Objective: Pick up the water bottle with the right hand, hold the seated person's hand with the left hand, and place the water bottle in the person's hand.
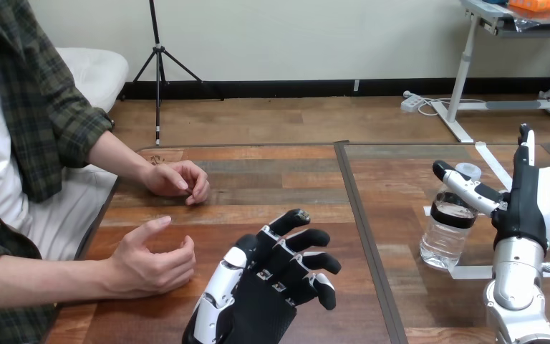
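As the wooden table is shared with a seated person, whose nearer hand is rested half-curled near the left hand, spread and empty, the right hand is held open, thumb across the neck of the upright water bottle at the table's right. The thin, slick plastic is judged light and crushable, so a mid-body grasp is favoured.

Bright, even light — soft shadows, glints on the water bottle.

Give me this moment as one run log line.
left hand open, apart from person's nearer hand | right hand open beside water bottle | bottle upright on table
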`<state>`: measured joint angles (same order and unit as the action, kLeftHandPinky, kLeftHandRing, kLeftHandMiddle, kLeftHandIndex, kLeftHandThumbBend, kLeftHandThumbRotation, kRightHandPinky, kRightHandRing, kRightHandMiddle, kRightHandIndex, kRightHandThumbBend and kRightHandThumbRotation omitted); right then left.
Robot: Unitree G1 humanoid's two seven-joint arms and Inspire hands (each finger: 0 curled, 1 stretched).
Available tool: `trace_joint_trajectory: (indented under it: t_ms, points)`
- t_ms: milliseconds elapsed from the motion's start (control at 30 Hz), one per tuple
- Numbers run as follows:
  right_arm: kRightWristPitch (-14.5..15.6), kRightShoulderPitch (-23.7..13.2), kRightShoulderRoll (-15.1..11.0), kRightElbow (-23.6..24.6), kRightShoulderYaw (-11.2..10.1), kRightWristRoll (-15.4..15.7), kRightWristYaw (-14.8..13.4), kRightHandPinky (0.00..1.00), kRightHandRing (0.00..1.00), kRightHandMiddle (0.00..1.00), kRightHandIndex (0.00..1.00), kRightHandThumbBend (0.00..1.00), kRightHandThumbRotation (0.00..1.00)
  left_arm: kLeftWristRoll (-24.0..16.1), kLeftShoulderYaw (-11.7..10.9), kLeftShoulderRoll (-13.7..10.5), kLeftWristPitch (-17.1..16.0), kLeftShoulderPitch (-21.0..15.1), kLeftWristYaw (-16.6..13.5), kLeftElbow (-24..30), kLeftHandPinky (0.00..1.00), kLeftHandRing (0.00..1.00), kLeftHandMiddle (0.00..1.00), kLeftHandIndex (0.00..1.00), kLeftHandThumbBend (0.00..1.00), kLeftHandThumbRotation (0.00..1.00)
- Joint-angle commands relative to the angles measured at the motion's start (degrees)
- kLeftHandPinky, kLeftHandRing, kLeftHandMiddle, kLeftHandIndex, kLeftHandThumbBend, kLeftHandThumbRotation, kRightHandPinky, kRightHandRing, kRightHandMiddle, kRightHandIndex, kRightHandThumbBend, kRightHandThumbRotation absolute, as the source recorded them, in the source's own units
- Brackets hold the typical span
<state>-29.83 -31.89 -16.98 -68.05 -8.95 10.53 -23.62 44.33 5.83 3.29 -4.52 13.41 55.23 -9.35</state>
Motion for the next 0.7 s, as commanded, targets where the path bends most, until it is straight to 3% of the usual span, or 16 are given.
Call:
trace_joint_trajectory:
  t_ms: [0,667]
  points:
    - [0.1,-3.7,-1.8,0.8,0.5,0.2,-1.3,0.00,1.00,1.00,0.99,0.75,0.21,0.5,-0.4,3.6,-0.2,-0.7,0.2,1.8,0.43,0.62,0.68,0.71,0.00,0.74]
    - [-0.9,-2.5,-1.6,1.8,1.4,0.5,-0.9,0.00,1.00,1.00,0.96,0.74,0.18,0.3,-0.3,3.1,0.3,-0.7,-0.4,2.5,0.46,0.62,0.68,0.71,0.00,0.78]
